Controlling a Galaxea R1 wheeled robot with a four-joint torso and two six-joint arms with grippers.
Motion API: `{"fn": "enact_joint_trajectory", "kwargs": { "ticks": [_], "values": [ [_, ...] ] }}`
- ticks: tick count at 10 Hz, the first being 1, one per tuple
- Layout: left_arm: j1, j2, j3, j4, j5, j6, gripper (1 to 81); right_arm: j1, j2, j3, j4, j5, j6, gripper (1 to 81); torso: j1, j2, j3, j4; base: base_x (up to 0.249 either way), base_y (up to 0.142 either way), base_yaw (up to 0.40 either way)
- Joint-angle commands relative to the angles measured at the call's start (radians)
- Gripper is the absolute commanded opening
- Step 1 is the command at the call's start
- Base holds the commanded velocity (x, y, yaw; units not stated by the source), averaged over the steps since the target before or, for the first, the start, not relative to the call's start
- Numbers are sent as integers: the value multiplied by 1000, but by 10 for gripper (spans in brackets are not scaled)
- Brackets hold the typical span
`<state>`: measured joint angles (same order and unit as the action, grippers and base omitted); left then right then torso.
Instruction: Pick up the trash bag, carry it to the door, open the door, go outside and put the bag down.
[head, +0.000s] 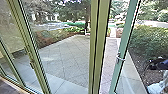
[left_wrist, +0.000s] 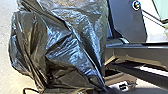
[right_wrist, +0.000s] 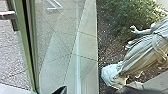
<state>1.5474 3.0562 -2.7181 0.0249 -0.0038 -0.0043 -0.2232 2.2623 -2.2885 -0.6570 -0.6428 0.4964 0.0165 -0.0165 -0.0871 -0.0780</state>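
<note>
You had the bag (left_wrist: 72, 42) over on your left side, large and creased in front of the left wrist, beside the robot's own dark plate (left_wrist: 130, 22). Its folds drew together towards one end, which suggested a load hung by its neck, and that side made sense: the bag was kept away from the leaf, and your right arm had room to deal with the door (head: 124, 37). The door appeared to stand ajar, with a strip of paving (head: 108, 62) between its edge and the post (head: 100, 37), and its handle (head: 120, 59) faced the gap. Your right arm reached out on that same side, near the pane (right_wrist: 57, 62), where it was well placed to push the leaf wider or keep it from swinging back. Beyond the glass stood a pale statue (right_wrist: 145, 52) by a bush (right_wrist: 120, 20), both worth minding if the leaf or the arm went wide.

As for the left pincer, you most likely had it on the bag's neck, but I could not tell how far open it was. Nor could I tell whether the right pincer was spread or pressed together, or whether it touched the door; nothing showed it pinching the handle.
</note>
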Motion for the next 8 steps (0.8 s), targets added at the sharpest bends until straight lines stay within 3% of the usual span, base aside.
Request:
{"fn": "enact_joint_trajectory", "kwargs": {
  "ticks": [1,2,3,4,5,8],
  "values": [
    [-30,4,3,-5,62,1,10,156,-54,-37,-82,-52,-7,811,0,0,0,-35,0,0,0],
    [-30,4,3,-5,62,1,10,155,-57,-37,-84,-52,-7,811,0,0,0,-50,0,0,0],
    [-31,4,3,-5,62,1,10,150,-57,-43,-85,-52,-18,811,0,0,0,-30,0,0,0],
    [-30,4,3,-5,62,1,10,152,-57,-55,-88,-39,-24,811,0,0,0,-44,0,0,0],
    [-30,6,3,-5,62,1,10,150,-56,-77,-98,-20,-25,811,0,0,0,-48,0,0,0],
    [-31,6,3,-5,62,0,10,159,-56,-117,-197,6,-27,811,0,0,0,-48,0,0,0]
  ]
}}
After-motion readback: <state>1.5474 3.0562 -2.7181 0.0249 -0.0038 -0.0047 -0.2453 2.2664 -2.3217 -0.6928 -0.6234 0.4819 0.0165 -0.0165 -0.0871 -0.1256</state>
